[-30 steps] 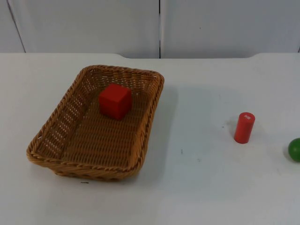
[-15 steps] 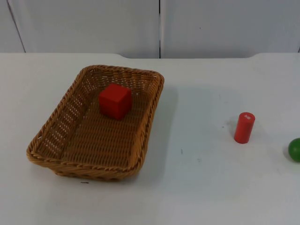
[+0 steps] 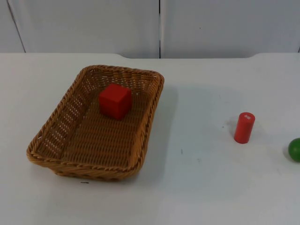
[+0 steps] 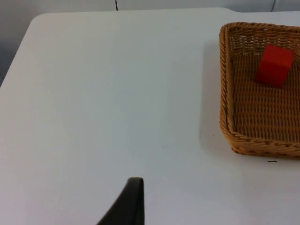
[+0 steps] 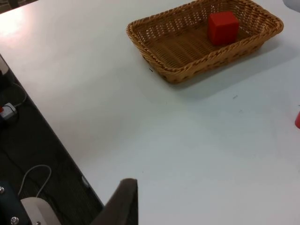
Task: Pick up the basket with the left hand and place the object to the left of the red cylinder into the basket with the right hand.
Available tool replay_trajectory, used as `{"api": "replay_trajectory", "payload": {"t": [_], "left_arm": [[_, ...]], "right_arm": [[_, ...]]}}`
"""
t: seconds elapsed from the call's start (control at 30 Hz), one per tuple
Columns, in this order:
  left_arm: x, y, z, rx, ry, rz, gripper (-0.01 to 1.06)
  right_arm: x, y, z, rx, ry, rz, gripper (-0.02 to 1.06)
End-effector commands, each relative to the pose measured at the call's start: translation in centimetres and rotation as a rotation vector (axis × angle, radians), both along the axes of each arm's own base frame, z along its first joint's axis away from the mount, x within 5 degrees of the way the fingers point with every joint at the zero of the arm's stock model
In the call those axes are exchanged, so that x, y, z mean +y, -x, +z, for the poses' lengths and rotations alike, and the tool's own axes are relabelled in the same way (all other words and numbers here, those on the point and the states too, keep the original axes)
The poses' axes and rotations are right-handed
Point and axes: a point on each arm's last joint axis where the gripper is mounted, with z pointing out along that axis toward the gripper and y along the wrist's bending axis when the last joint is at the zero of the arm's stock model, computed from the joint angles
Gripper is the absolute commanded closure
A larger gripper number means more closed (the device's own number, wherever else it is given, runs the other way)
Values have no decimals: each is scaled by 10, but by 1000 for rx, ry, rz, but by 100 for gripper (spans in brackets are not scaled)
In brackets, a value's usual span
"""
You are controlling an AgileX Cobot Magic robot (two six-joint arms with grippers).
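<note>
The wicker basket (image 3: 96,124) sits on the white table (image 3: 197,187) with a red cube (image 3: 115,101) inside, toward its twelve o'clock end. The red cylinder (image 3: 244,127) stands upright well off at the basket's three o'clock, a green ball (image 3: 295,149) near it at four o'clock. For both grippers, spread or pressed together cannot be told.

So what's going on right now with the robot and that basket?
Both arms wait off the table. Red cube lies in the wicker basket, basket on the table. Red cylinder upright, green ball beside it.

One basket (image 3: 51,152); one cube (image 3: 115,101); one cylinder (image 3: 244,127)
</note>
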Motion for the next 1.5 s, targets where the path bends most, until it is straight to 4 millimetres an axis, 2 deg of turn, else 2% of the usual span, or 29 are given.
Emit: {"api": "replay_trajectory", "payload": {"t": [0.0, 1.2, 1.47], "left_arm": [[-1, -1, -1, -9, 12, -2, 0], [-1, -1, -1, -9, 13, -1, 0], [-1, -1, -1, -9, 13, -1, 0]], "right_arm": [[0, 0, 0, -11, 4, 11, -1], [0, 0, 0, -5, -3, -6, -1], [0, 1, 0, -5, -3, -134, -1]]}}
